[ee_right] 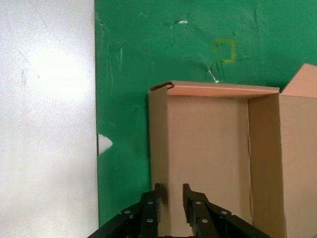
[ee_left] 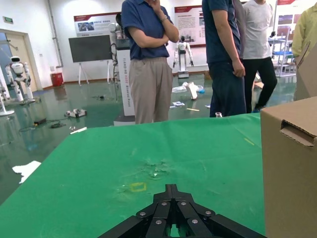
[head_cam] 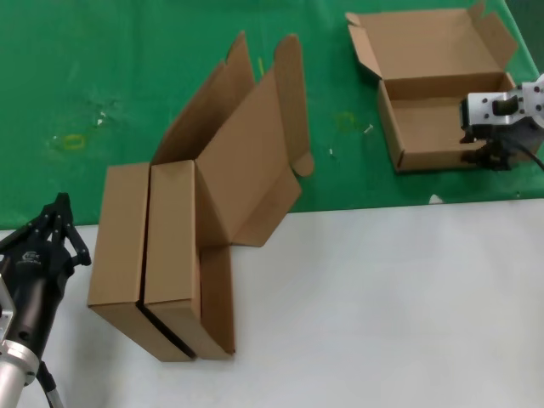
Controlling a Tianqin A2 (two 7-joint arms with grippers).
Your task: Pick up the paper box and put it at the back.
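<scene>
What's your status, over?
Right gripper straddling the front wall of the open paper box on the green cloth, jaws not closed. Left gripper parked beside two upright boxes. Nothing obstructing.

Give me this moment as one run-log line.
right gripper: straddling front wall of open box on green cloth | left gripper: idle beside two standing boxes

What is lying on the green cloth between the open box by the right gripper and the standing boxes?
In the head view, only green cloth with small whitish specks and a faint yellowish mark separates the open box from the standing boxes.
</scene>
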